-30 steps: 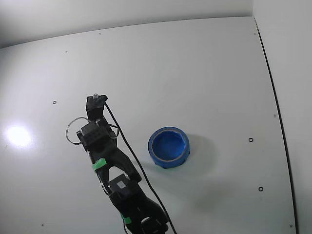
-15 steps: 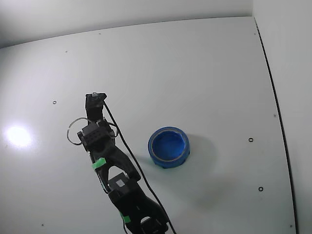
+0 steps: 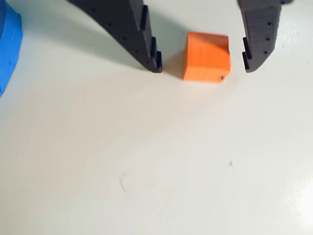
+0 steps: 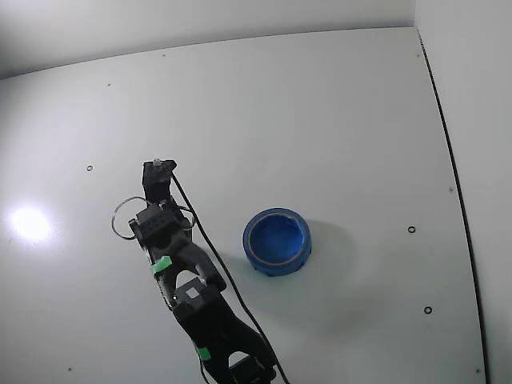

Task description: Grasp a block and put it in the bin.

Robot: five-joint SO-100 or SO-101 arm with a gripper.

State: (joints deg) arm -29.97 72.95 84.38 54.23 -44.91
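White desk [image 4: 320, 120] carries everything. Seen from the wrist, the pincer [image 3: 201, 66] stands partly open, its two dark fingers [image 3: 142, 34] reaching down to the surface on either side of the block [image 3: 207, 56], an orange-looking cube resting between them, nearer the right finger and gripped by neither. At the far left edge of that view shows the blue bin [image 3: 7, 44]; in the fixed view the bin [image 4: 277, 241] sits right of the arm [image 4: 180, 272].

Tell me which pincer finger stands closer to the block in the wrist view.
The right finger is closer: only a narrow gap separates it from the orange block. The left finger stands farther away, with more bare table between.
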